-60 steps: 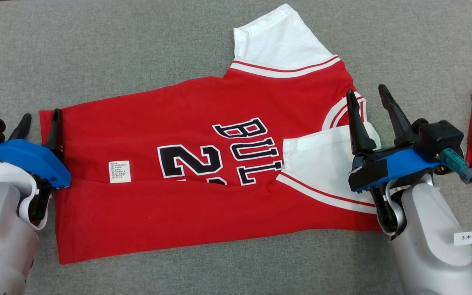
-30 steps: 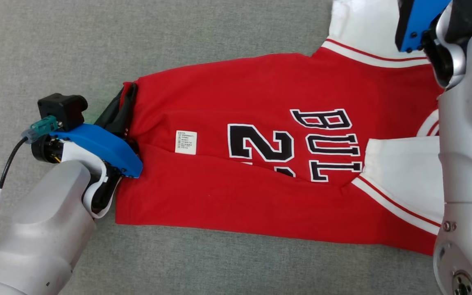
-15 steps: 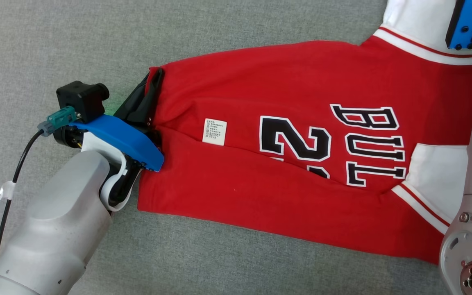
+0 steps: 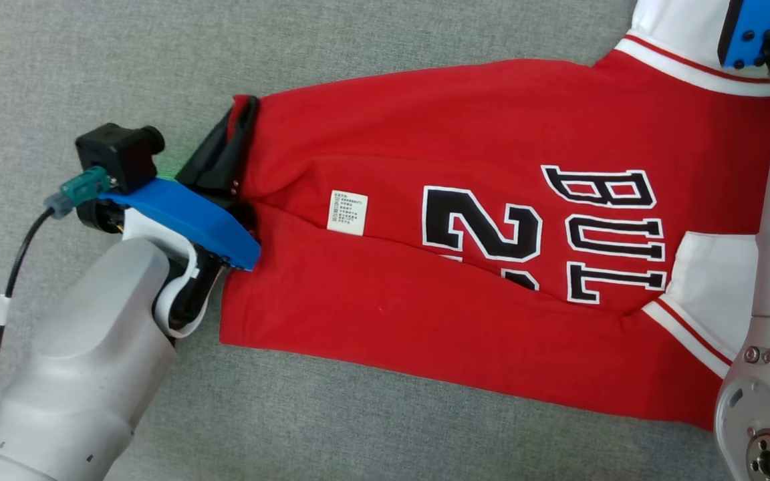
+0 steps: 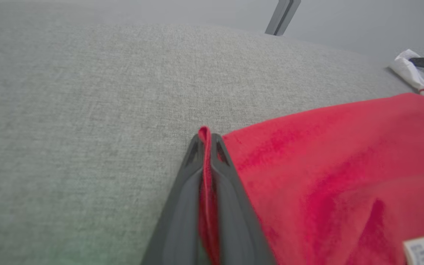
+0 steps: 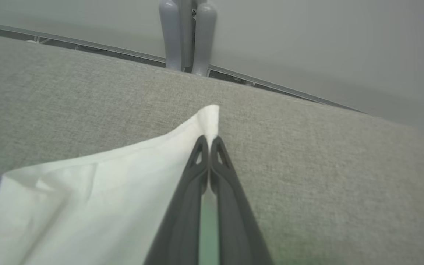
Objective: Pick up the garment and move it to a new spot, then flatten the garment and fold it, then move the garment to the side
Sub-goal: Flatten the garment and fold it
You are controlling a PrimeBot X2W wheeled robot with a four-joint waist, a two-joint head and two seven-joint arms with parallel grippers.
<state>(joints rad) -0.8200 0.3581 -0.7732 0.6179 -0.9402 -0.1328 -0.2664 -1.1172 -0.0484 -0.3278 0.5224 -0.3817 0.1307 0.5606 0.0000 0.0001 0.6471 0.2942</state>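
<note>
Head view: the red garment [image 4: 465, 287] lies folded lengthwise on the grey tabletop [image 4: 358, 53], its hem toward 9 o'clock and its white sleeves toward 3 o'clock. The left pincer [image 4: 243, 113] is clamped tight on the hem corner, at the garment's 10 o'clock. In the right wrist view, the right pincer [image 6: 209, 141] is closed on the edge of a white sleeve [image 6: 105, 191], at the garment's 1 o'clock.
</note>
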